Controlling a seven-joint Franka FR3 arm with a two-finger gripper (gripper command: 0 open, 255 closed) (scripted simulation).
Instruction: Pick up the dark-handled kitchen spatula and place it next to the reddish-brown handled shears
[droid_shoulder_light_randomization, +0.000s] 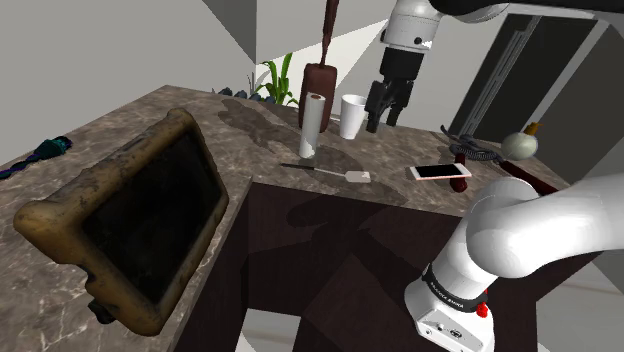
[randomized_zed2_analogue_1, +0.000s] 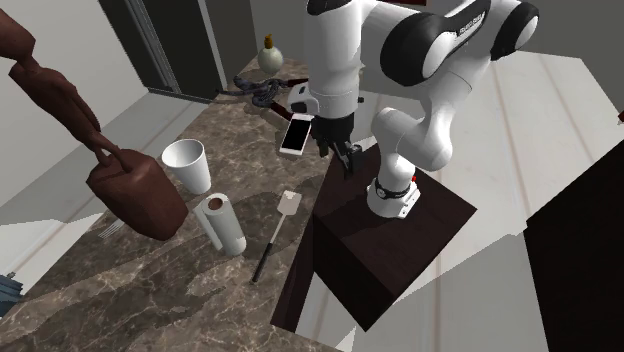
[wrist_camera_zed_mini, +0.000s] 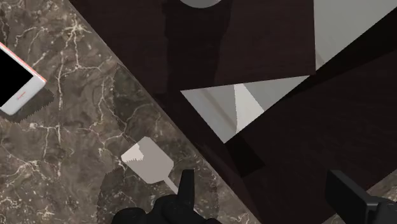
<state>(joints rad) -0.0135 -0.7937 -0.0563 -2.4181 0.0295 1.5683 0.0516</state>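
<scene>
Nearest the shoulder camera, a brown-rimmed tablet (droid_shoulder_light_randomization: 45, 225) is seen standing tilted on the marbled desk (droid_shoulder_light_randomization: 230, 140), and the white arm's base is set on the dark stand (randomized_zed2_analogue_1: 430, 235). A little farther on, close to the desk's edge by the stand, the spatula (droid_shoulder_light_randomization: 335, 172) is laid flat on the marble. Its thin dark handle is turned toward the foot of an upright paper-towel roll (droid_shoulder_light_randomization: 313, 125), and its pale blade is turned toward a phone (droid_shoulder_light_randomization: 440, 172) with a pinkish rim, which lies face up near the same edge.

Above this stretch of the desk the end effector (droid_shoulder_light_randomization: 388, 100) is hung with its black fingers pointed down. In the wrist view the fingers (wrist_camera_zed_mini: 184, 188) are spread wide, and nothing is held between them. The spatula's blade is seen there on the marble close beside one finger, outside the gap, and untouched.

Behind the roll a white cup (droid_shoulder_light_randomization: 352, 116) is stood upright. Farther along the desk, past the phone, the shears (randomized_zed2_analogue_1: 255, 88) are made out as a dark looped shape, well apart from the spatula, with the phone lying between the two. A pale round vase (droid_shoulder_light_randomization: 520, 143) is placed just beyond them. At the far end a brown jug (droid_shoulder_light_randomization: 320, 85) and a green plant (droid_shoulder_light_randomization: 278, 78) are seen.
</scene>
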